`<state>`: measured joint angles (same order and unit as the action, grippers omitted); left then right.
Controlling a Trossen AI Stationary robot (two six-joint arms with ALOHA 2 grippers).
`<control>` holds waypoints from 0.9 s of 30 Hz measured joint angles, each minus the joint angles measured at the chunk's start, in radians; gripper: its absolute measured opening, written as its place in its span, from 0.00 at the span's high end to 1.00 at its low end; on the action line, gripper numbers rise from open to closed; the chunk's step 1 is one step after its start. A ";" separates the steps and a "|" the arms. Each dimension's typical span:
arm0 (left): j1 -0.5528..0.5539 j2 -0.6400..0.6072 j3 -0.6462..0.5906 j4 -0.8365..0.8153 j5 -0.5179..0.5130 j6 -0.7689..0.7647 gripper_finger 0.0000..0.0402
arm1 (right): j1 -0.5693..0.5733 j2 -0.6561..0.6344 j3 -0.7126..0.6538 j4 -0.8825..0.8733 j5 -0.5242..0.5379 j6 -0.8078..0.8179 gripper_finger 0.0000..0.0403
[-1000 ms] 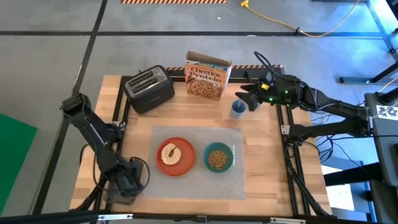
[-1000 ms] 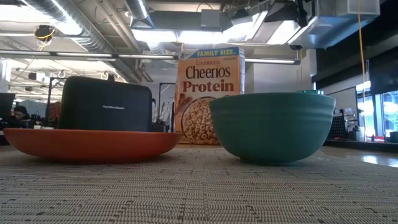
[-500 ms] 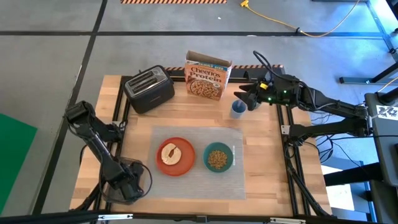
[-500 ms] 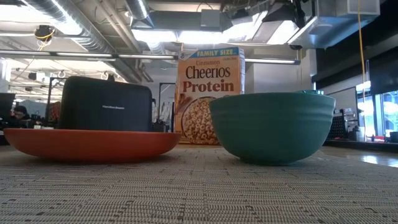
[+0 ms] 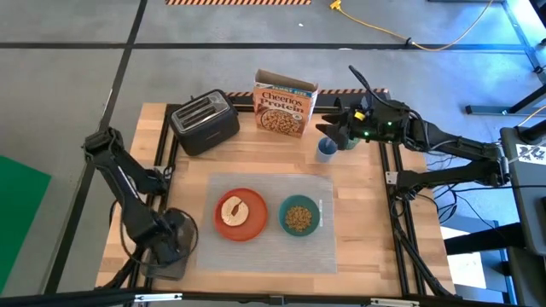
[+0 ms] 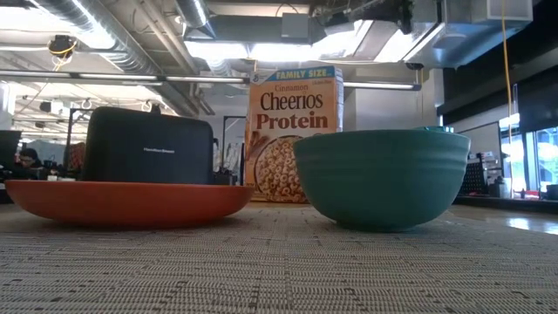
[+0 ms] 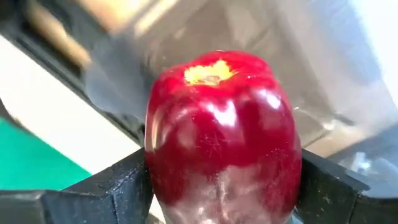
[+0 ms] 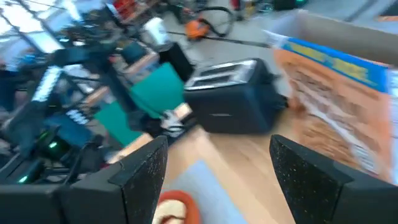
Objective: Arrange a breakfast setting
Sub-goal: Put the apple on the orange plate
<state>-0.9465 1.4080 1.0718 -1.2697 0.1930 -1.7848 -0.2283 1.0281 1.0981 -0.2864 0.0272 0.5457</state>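
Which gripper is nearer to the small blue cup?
Right. The right gripper is just beside the blue cup at the table's far side; the left gripper, holding the red apple, sits at the near-left corner.

Plate (image 5: 241,214) left of bowl (image 5: 299,216)

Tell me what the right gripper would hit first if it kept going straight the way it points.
Probably the black toaster: the right gripper is open, and the toaster sits centred ahead between its fingers. The cereal box lies off to one side. Depth is unclear.
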 joint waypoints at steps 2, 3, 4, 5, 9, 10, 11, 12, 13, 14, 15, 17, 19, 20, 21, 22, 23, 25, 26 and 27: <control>0.008 -0.027 0.047 -0.057 -0.089 0.058 0.24 | 0.000 0.025 0.000 0.043 -0.070 0.001 0.32; 0.013 -0.039 0.069 -0.079 -0.144 0.094 0.24 | 0.000 0.039 0.000 0.076 -0.114 0.001 0.32; 0.019 -0.048 0.092 -0.093 -0.205 0.130 0.24 | 0.000 0.053 0.000 0.105 -0.161 0.001 0.32; 0.026 -0.057 0.116 -0.097 -0.266 0.165 0.24 | 0.000 0.069 0.000 0.126 -0.206 0.004 0.32; 0.087 -0.099 0.191 -0.136 -0.488 0.140 0.24 | 0.041 0.127 0.000 0.214 -0.282 0.030 0.32; 0.110 -0.115 0.202 -0.133 -0.535 0.119 0.24 | 0.057 0.138 0.000 0.237 -0.278 0.025 0.32; 0.135 -0.132 0.211 -0.123 -0.578 0.099 0.24 | 0.075 0.148 0.000 0.257 -0.268 0.017 0.32; 0.164 -0.151 0.217 -0.112 -0.615 0.077 0.24 | 0.095 0.160 0.000 0.277 -0.261 0.002 0.32; 0.193 -0.172 0.220 -0.098 -0.648 0.056 0.24 | 0.119 0.171 0.000 0.304 -0.254 -0.013 0.32; 0.221 -0.190 0.220 -0.079 -0.677 0.034 0.24 | 0.141 0.181 0.000 0.331 -0.240 -0.032 0.32; 0.252 -0.212 0.220 -0.055 -0.699 0.016 0.24 | 0.163 0.190 0.000 0.346 -0.212 -0.058 0.32; 0.315 -0.251 0.216 0.021 -0.735 0.016 0.23 | 0.218 0.211 0.000 0.396 -0.132 -0.148 0.32; 0.384 -0.285 0.199 0.133 -0.730 0.080 0.23 | 0.279 0.228 0.000 0.414 -0.021 -0.285 0.32; 0.419 -0.300 0.190 0.199 -0.713 0.124 0.23 | 0.307 0.240 0.000 0.429 0.037 -0.361 0.32; 0.454 -0.311 0.181 0.272 -0.691 0.168 0.23 | 0.334 0.251 0.000 0.439 0.088 -0.435 0.32; 0.487 -0.320 0.175 0.341 -0.668 0.206 0.23 | 0.360 0.263 0.000 0.443 0.127 -0.501 0.32; 0.519 -0.329 0.167 0.413 -0.641 0.243 0.23 | 0.382 0.275 0.000 0.458 0.157 -0.559 0.32; 0.576 -0.332 0.162 0.548 -0.599 0.312 0.23 | 0.420 0.295 0.000 0.493 0.212 -0.632 0.32; 0.600 -0.331 0.162 0.610 -0.587 0.334 0.23 | 0.437 0.306 0.000 0.519 0.243 -0.646 0.32; 0.622 -0.330 0.162 0.667 -0.579 0.350 0.23 | 0.451 0.315 0.000 0.547 0.281 -0.656 0.32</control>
<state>-0.3246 1.0779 1.2337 -0.6025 -0.3864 -1.4348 0.2226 1.3435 1.0981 0.2603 0.3078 -0.1101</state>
